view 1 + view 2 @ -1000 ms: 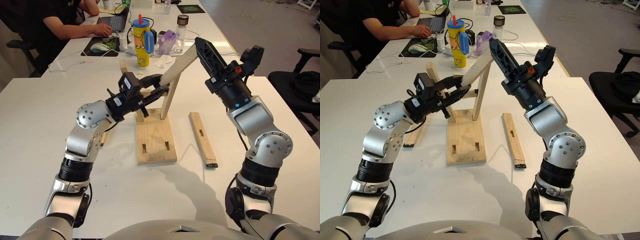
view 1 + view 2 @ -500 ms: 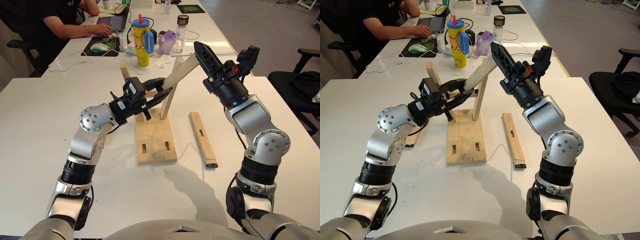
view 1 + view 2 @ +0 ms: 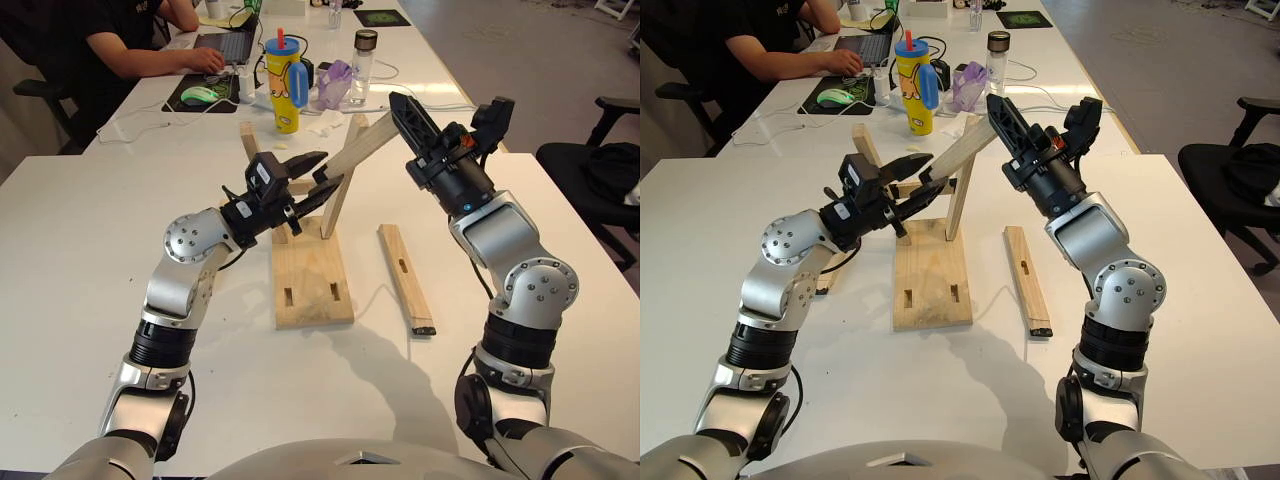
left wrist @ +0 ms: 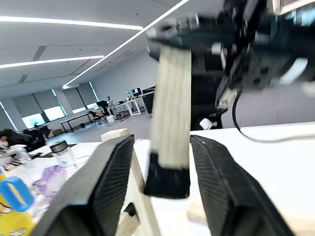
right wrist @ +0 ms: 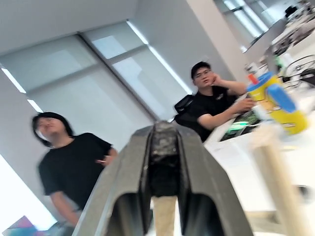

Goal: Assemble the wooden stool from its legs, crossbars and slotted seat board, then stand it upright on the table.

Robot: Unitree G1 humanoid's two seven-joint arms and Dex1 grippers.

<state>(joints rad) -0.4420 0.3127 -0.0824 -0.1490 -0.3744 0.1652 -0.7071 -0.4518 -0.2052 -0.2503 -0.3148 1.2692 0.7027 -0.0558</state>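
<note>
Although the white table (image 3: pixel 80 250) is the largest thing in play, the job sits at its middle, where the slotted seat board (image 3: pixel 310 270) lies flat with two upright legs (image 3: pixel 331 218) standing at its far end; the held bar (image 3: pixel 360 143) hangs in the air over that far end, its long axis slanting from high on the robot's right down toward the left; a loose slotted bar (image 3: pixel 404 272) lies on the table near the board on the right, apart from it; the right gripper (image 3: pixel 398 105) is pinched onto the held bar's upper end, and the left gripper (image 3: pixel 332 167) sits at its lower end, spread, one finger above the wood and one below; so the free end lies between the left arm's jaws, and that arm is the nearer to the board's slots; the left gripper is opening to let go, leaving the bar to the right gripper; the bar crosses close by the right upright leg, and whether they touch cannot be told; the left wrist view adds a gap on both sides between the fingers (image 4: pixel 110 187) and the bar, whose dark end (image 4: pixel 167 178) sits deep between them; the right wrist view shows that arm's own fingers pressed onto the wood, with a yellow cup (image 5: pixel 275 101) beyond.
</note>
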